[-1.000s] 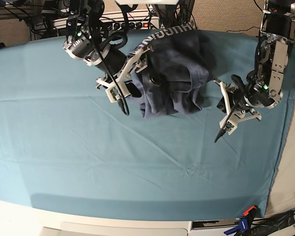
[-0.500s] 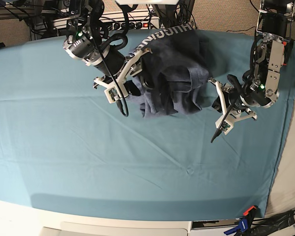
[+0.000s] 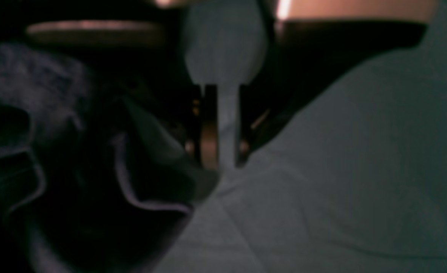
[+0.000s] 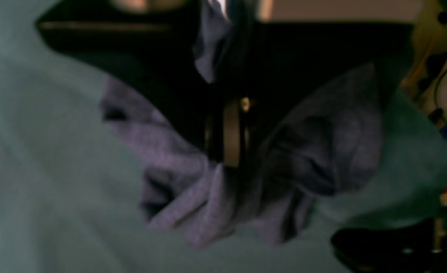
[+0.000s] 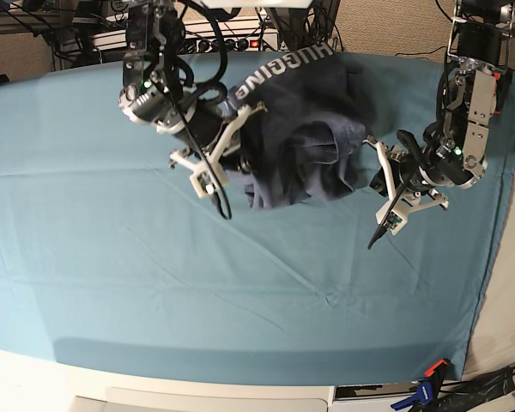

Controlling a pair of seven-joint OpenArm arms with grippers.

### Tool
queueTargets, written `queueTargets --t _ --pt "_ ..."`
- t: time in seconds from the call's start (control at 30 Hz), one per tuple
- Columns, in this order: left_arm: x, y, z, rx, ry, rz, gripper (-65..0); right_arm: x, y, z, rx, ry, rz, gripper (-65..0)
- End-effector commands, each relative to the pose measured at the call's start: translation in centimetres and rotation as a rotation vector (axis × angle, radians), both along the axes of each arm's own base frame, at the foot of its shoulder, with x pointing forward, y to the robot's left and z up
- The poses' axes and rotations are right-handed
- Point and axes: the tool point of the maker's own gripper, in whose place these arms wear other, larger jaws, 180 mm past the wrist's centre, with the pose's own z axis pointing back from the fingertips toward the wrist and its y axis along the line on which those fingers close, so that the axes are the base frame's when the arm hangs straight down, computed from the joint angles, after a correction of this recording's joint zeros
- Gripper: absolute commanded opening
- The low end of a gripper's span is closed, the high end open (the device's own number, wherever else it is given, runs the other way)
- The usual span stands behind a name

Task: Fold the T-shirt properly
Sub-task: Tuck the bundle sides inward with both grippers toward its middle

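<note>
Only the base view shows the whole layout: the T-shirt [image 5: 305,142] lies bunched in a heap at the far middle of the teal table cloth [image 5: 154,292], its white lettering along the far edge, with 1 arm on each side of it. The lettering shows in neither wrist view.

The right wrist view gives what the base view hides: the right gripper [image 4: 229,132] has its jaws drawn together on a fold of the T-shirt [image 4: 193,182], with cloth bulging out on both sides of the dark fingers and more cloth rising between them toward the camera. In the base view this gripper [image 5: 240,150] is pressed into the heap's left edge, its arm reaching down from the far left and angled toward the shirt.

The left wrist view, dim and blurred, shows the left gripper [image 3: 223,129] with a narrow gap between its 2 fingers; teal cloth shows through the gap and nothing is held. The shirt's hem [image 3: 147,201] lies just beside it. In the base view the left gripper [image 5: 386,193] sits just right of the heap, fingers pointing down toward the table, its forearm hanging from the far right.
</note>
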Motion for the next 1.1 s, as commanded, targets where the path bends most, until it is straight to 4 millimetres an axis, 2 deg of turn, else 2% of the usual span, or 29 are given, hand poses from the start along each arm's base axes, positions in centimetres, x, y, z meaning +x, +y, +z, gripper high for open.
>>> queueTargets --t 0.0,0.2,0.57,0.7,0.9,0.97,1.07 --pt "1.0 0.1 1.3 -0.007 -0.050 0.000 -55.0 1.2 0.2 1.7 0.025 -0.068 -0.007 -65.0" --pt "1.0 0.1 1.3 -0.007 -0.049 0.000 -55.0 2.5 -0.9 2.1 -0.040 -0.121 -0.050 -65.0" --pt "1.0 0.1 1.4 -0.007 -0.050 -0.001 -55.0 3.0 -1.7 2.2 -0.086 -0.163 -0.066 -65.0" --pt "0.7 -0.5 1.7 -0.047 -0.032 -0.009 -54.8 3.0 -2.0 2.1 -0.100 -0.162 -0.062 -65.0" --pt "0.8 -0.7 3.7 -0.165 -0.053 0.020 -46.9 2.8 -2.0 1.8 -0.101 -0.153 -0.061 -65.0" --pt "0.3 -0.5 3.9 -0.207 -0.047 0.038 -46.2 2.7 -2.0 1.7 -0.102 -0.148 -0.061 -65.0" --pt "-1.5 -0.7 3.3 -0.261 -0.007 0.054 -46.2 2.6 -2.0 1.6 -0.104 -0.146 -0.061 -65.0"
